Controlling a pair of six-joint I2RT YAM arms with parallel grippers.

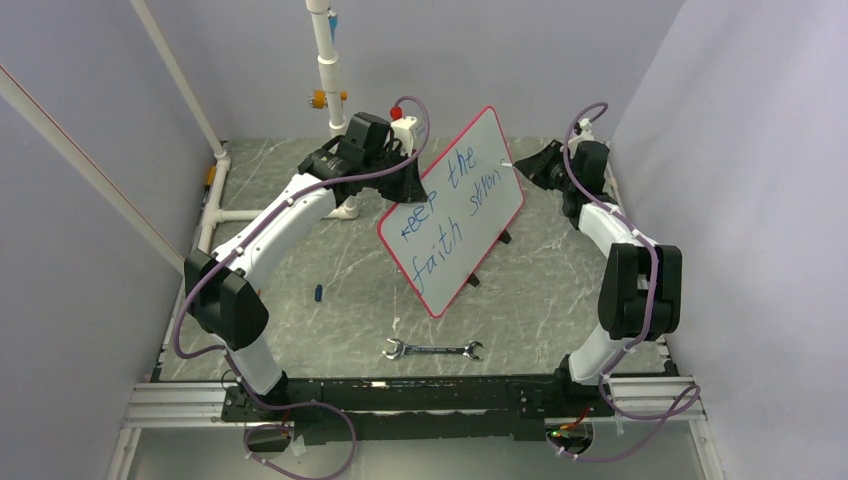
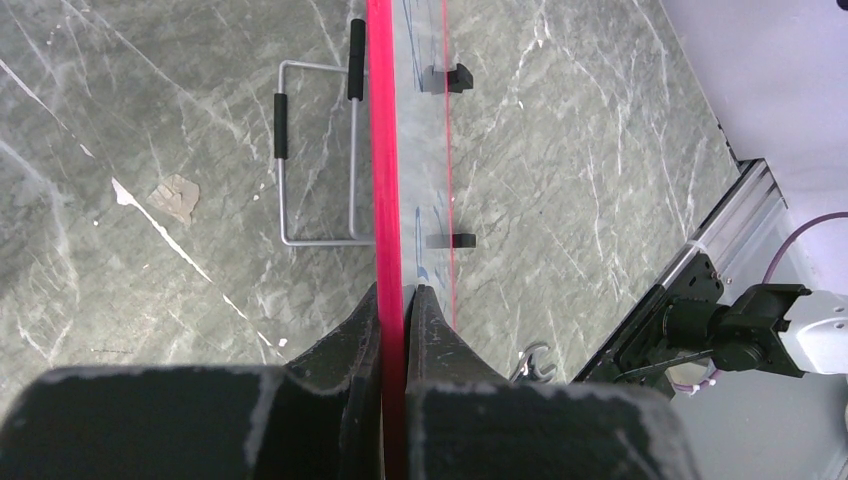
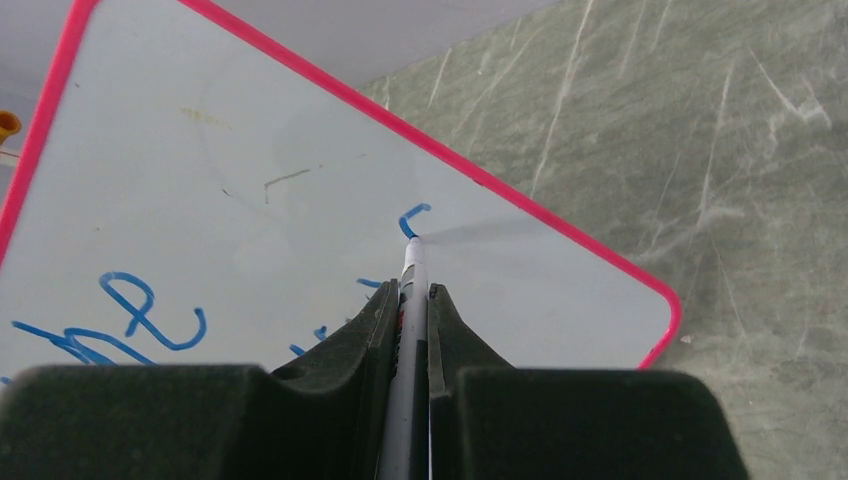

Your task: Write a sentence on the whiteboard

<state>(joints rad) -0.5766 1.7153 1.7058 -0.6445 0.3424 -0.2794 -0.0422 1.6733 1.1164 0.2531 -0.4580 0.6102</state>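
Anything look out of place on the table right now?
A wrench lies loose on the table in front of the whiteboard, unrelated to writing. A small blue piece, perhaps a pen cap, sits apart, left of it. A wire stand props up the board from behind.

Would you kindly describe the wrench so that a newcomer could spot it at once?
Seen from above, the tilted whiteboard stands in the middle of the table. Between its lowest corner and the black rail at the arms' bases lies the wrench. It is the only silver tool, open at both ends, unlike the small blue piece further left.
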